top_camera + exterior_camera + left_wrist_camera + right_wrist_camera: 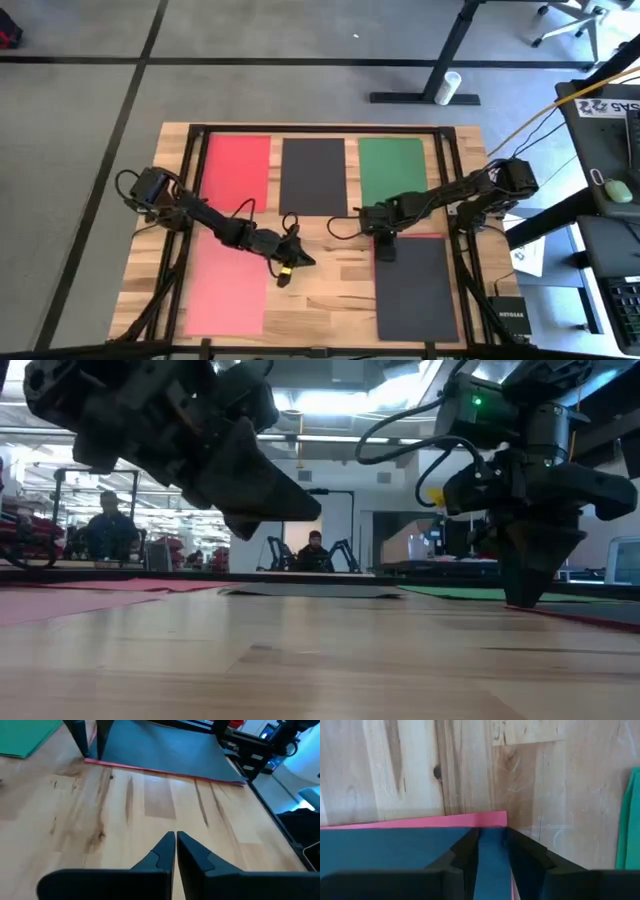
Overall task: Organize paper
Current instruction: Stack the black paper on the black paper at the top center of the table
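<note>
Right pincer (492, 852) narrowly parted, tips on dark sheet (385, 847) over pink sheet (420, 821). Left pincer (175, 845) closed, empty, above bench (150, 805).

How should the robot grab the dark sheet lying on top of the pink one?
Probably by its corner, from above. The dark sheet lies flat on the pink sheet, so only an edge can be pinched. The right gripper already straddles that corner, fingers slightly apart.

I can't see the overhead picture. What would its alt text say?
Seen from above, two dark robot arms reach over a wooden table laid with paper sheets: red, black and green in the far row, pink near left. The right gripper touches a dark sheet lying on a pink one; the shut left gripper hovers mid-table.
</note>
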Robot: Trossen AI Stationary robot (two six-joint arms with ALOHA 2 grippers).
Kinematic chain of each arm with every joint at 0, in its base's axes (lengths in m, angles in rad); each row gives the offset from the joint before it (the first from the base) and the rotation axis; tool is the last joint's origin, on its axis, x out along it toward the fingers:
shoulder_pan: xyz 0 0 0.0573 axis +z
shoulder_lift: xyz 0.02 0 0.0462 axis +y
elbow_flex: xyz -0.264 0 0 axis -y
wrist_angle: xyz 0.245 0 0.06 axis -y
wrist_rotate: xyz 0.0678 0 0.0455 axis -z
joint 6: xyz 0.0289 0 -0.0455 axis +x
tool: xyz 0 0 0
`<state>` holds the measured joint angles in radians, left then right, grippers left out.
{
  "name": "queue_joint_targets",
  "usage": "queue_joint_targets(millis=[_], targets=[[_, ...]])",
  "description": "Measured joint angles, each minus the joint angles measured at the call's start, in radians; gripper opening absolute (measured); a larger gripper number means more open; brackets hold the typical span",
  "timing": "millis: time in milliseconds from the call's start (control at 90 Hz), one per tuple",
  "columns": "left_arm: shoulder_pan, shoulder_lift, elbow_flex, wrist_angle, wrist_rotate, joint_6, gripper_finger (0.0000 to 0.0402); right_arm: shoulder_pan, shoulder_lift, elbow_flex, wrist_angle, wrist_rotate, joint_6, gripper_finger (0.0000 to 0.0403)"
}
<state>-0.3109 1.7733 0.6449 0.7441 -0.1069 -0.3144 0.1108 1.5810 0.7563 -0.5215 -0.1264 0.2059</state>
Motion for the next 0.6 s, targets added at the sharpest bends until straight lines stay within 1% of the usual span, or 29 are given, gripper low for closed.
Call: queue_joint_targets(millis=[200,400,444,489,600], targets=[[-0.002,0.000,0.000,-0.001,0.001,0.011,0.0000,0.000,-0.004,-0.001,-0.003,0.006,0.021,0.0092],[0.012,-0.003,0.000,0.024,0.003,0.013,0.0000,0.001,-0.040,-0.004,-0.045,0.051,0.052,0.0092],[0.014,-0.009,-0.008,0.061,0.011,0.022,0.0000,0.001,-0.053,-0.004,-0.048,0.057,0.055,0.0092],[0.018,-0.016,-0.025,0.130,0.043,0.032,0.0000,0.001,-0.069,-0.004,-0.055,0.058,0.058,0.0092],[0.031,-0.055,-0.111,0.373,0.123,0.030,0.0000,0.001,-0.104,-0.004,-0.059,0.058,0.059,0.0092]])
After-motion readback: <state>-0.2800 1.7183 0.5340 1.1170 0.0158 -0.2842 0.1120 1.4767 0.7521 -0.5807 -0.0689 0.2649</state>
